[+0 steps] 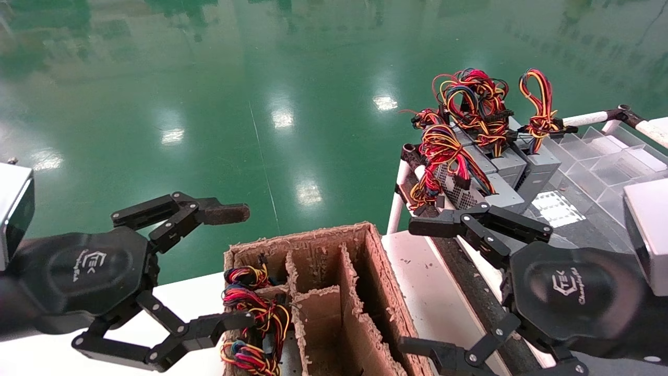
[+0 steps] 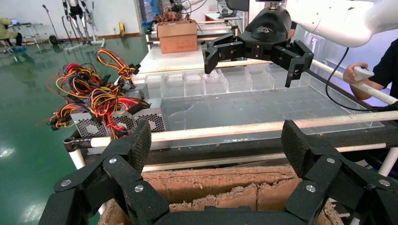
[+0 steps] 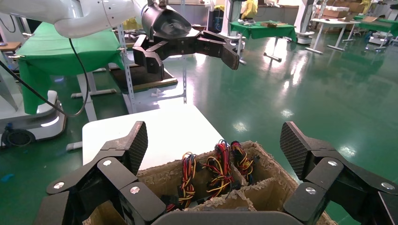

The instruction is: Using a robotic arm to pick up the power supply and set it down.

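Note:
Several grey power supplies (image 1: pixel 509 163) with red, yellow and black wire bundles stand bunched at the near-left corner of a rack on my right; the left wrist view shows their perforated sides (image 2: pixel 91 124). More wire bundles (image 1: pixel 255 308) stick up from the left compartments of a brown cardboard box (image 1: pixel 383 282); they also show in the right wrist view (image 3: pixel 218 168). The robotic arm's right gripper (image 1: pixel 425 287) hovers open between box and rack, nothing between its fingers. My left gripper (image 1: pixel 229 269), one fingertip brown-crusted, hangs open at the box's left side, holding nothing.
The rack has a white tube frame (image 1: pixel 396 198) and clear divider trays (image 1: pixel 600 156). The box sits on a white table (image 1: pixel 417 271) with green floor beyond. In the left wrist view a person's hand (image 2: pixel 359 72) holds a controller behind the rack.

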